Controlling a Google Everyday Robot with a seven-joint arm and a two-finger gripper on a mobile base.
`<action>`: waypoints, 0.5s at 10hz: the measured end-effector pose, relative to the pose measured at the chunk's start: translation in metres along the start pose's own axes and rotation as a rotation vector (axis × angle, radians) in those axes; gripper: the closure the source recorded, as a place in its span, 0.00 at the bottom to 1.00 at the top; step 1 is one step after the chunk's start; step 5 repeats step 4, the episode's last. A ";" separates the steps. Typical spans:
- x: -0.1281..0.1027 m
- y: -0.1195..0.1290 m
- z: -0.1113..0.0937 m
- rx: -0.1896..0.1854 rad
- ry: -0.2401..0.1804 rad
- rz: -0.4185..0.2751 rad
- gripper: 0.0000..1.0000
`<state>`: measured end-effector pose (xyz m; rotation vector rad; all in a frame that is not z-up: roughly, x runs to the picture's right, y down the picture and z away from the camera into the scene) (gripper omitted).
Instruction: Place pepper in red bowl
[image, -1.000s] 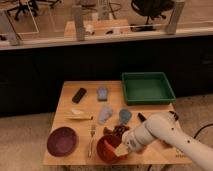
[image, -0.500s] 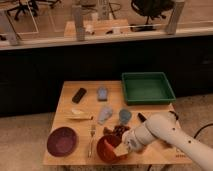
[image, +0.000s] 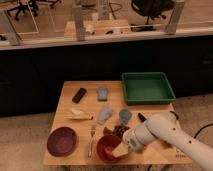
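Observation:
The red bowl (image: 107, 147), small, round and orange-red, sits near the table's front edge, right of centre. My gripper (image: 121, 144) is at the end of the white arm (image: 160, 132), which comes in from the lower right. It hangs over the bowl's right rim. The pale yellow wedge (image: 121, 149) over that rim is part of the gripper itself. Dark reddish shapes (image: 117, 131) sit just behind the bowl, partly hidden by the wrist.
A maroon dish (image: 62, 141) lies at the front left and a fork (image: 92, 138) between it and the bowl. A green tray (image: 148, 88) stands at the back right. A black object (image: 79, 95), a blue-grey item (image: 102, 93), a grey cloth (image: 105, 115), a blue cup (image: 125, 116) and a yellow item (image: 80, 116) lie mid-table.

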<state>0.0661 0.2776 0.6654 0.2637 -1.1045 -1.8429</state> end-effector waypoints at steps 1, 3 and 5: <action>0.001 0.000 -0.002 -0.003 0.009 0.014 0.20; 0.003 0.002 -0.015 0.003 0.067 0.075 0.20; 0.004 0.003 -0.022 0.015 0.100 0.102 0.20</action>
